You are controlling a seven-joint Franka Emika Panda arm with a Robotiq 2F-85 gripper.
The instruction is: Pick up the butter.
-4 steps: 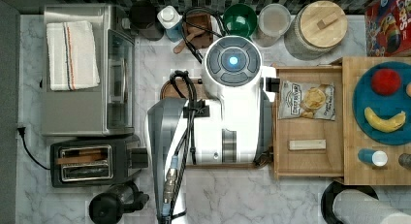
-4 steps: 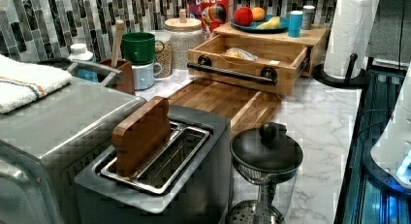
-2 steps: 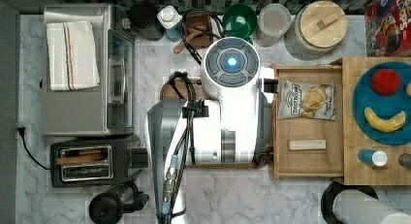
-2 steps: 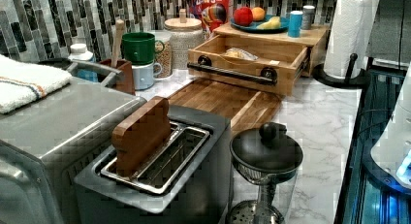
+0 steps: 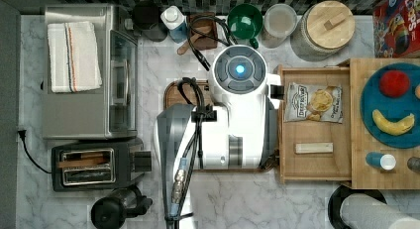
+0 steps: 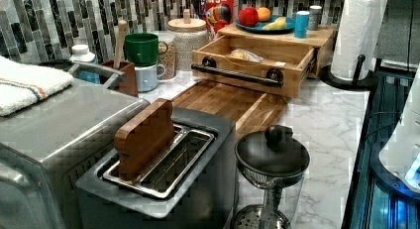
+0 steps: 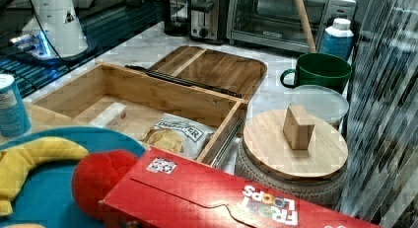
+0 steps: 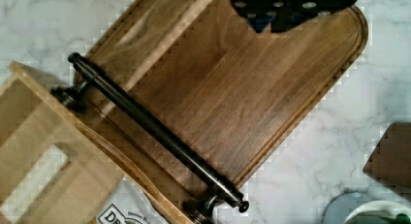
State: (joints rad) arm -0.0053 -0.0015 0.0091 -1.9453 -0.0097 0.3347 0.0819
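Butter lies flat in open wooden drawer, near chip bag. Pincer hidden under white arm; can't tell if apart or together.

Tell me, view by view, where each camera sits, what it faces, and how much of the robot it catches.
Top view: overhead, looking straight down at the counter; the white arm covers the cutting board.
Left view: above the toaster, looking toward the open drawer; the arm's base stands at the left view's right edge.
Right view: beside the cereal box, looking back over the drawer toward the toaster oven; the base stands far off.
Wrist view: looks down on the cutting board and the drawer handle.
Shared: the butter and the chip bag lie in the drawer in the top and right views.
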